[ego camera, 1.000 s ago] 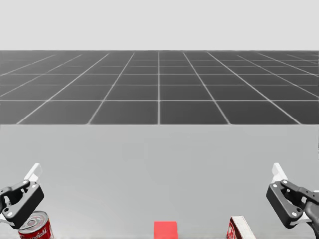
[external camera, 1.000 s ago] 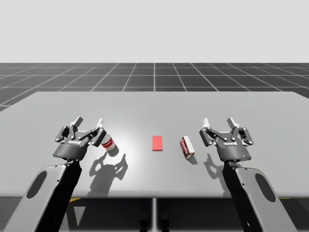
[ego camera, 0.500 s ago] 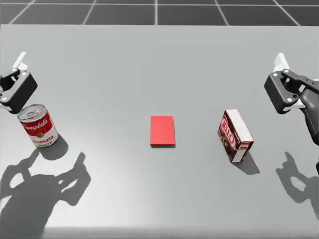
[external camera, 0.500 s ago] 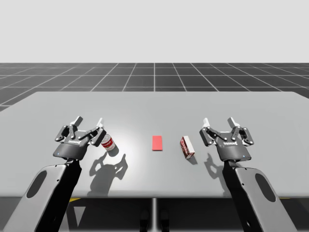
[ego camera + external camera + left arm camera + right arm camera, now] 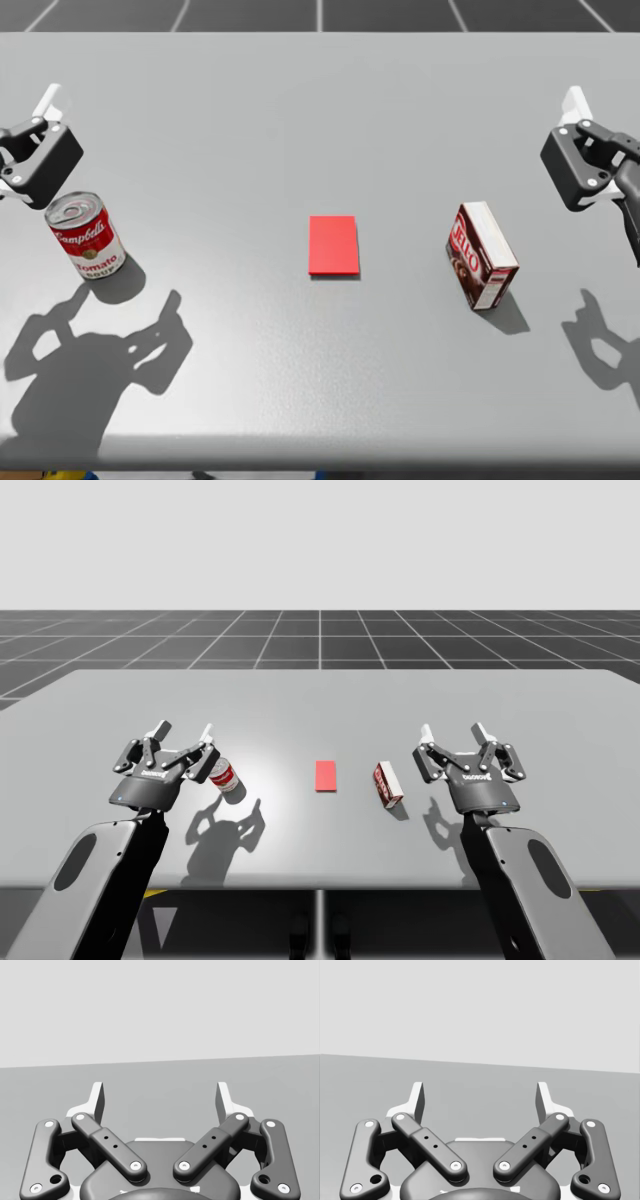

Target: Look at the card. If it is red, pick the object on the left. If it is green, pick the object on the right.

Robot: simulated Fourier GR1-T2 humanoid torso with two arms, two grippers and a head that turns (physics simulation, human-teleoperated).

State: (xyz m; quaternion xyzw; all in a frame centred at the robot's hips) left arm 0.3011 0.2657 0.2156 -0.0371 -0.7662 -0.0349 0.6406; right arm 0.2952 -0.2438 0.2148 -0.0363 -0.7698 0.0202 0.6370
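Since the card (image 5: 326, 775) lying in the middle of the desk (image 5: 320, 700) is red, the high view makes the red-and-white can (image 5: 226, 777) on the left the target, not yet grasped. My left gripper (image 5: 184, 730) hovers just beside it, and my right gripper (image 5: 452, 729) is near the dark red box (image 5: 388, 784). The head view shows the can upright and untouched, the card flat between the 2 objects. Both wrist views show fingers (image 5: 97, 1100) spread wide, holding nothing.

Smooth matt grey surface (image 5: 320, 120); the red can (image 5: 85, 236) at nine o'clock has a shiny metal lid (paper-like label); the card (image 5: 333, 245) is matt.
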